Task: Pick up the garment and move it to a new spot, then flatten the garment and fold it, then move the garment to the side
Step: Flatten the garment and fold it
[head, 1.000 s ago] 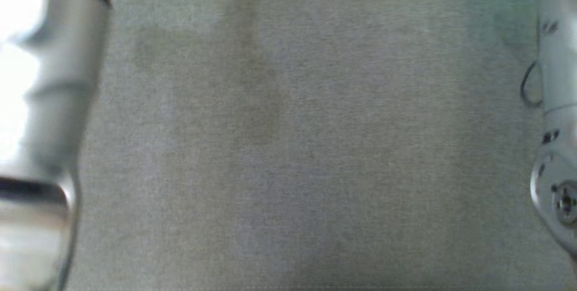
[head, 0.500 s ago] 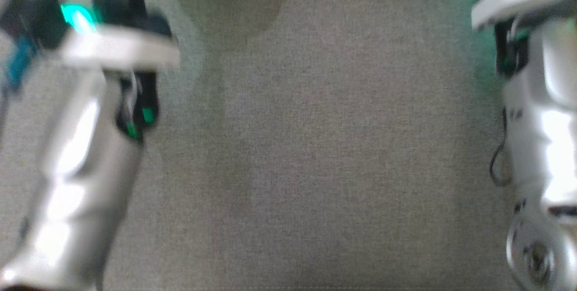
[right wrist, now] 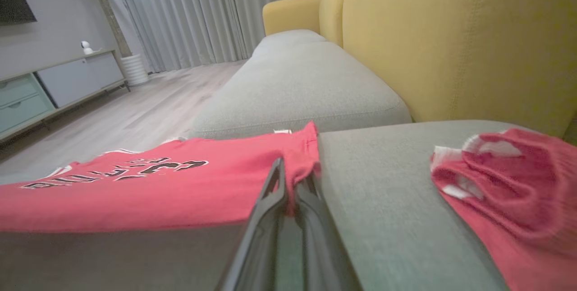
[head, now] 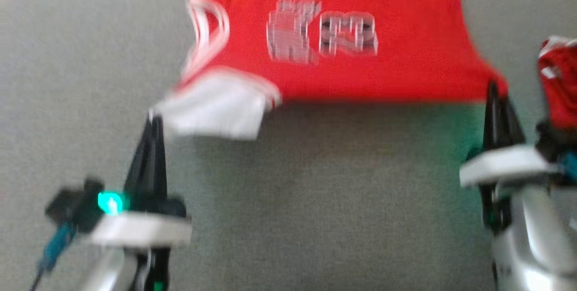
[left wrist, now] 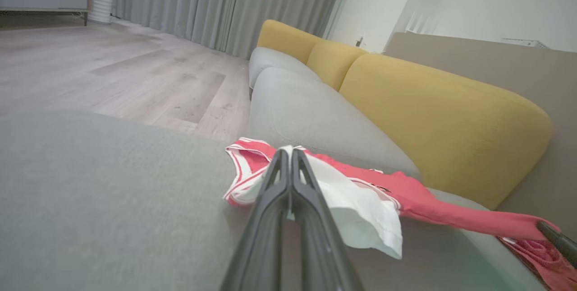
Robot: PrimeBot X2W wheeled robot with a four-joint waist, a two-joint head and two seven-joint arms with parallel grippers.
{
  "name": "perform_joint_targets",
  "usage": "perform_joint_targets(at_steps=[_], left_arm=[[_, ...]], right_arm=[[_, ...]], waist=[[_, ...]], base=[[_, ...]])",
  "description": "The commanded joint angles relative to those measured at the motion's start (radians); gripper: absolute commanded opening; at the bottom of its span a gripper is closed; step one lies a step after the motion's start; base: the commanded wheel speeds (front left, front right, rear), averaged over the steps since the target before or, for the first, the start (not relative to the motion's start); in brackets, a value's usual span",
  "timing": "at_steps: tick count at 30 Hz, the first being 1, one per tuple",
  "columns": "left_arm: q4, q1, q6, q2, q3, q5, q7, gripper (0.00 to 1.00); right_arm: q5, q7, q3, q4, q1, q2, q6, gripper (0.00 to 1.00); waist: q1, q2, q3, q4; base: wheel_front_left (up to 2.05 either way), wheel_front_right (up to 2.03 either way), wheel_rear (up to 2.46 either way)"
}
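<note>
2 corners of the red jersey [head: 405,70] sit pinched in our left gripper [head: 154,122] and right gripper [head: 493,90], jaws closed on cloth, presumably so we can pull it flat.

The head camera is looking steeply down at the sofa seat [head: 315,200]. Both wrist cameras are looking low along it, sharing the jersey [head: 405,56].
</note>
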Motion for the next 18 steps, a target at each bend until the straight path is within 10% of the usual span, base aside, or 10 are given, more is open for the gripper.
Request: perform_joint_targets(at_steps=[1, 10, 18], left_arm=[[-0.075, 0.054, 0.023, 0.047, 0.041, -0.007, 0.007, 0.0], [-0.257, 0.318, 0.104, 0.104, 0.021, -0.032, 0.077, 0.0], [-0.235, 0.315, 0.087, 0.095, -0.03, -0.049, 0.13, 0.0]], right_arm=[[0.012, 0.013, 0.032, -0.076, 0.046, 0.006, -0.001, 0.0], [0.041, 0.169, 0.024, -0.327, 0.334, 0.006, -0.001, 0.0], [0.003, 0.274, 0.017, -0.359, 0.385, 0.006, -0.001, 0.0]], waist=[[0.0004, -0.0001, -0.081, -0.002], [0.0004, -0.0001, -0.157, -0.012], [0.0004, -0.0001, -0.163, -0.018]], base=[[0.0, 0.0, 0.0], [0.0, 0.0, 0.0], [0.0, 0.0, 0.0]])
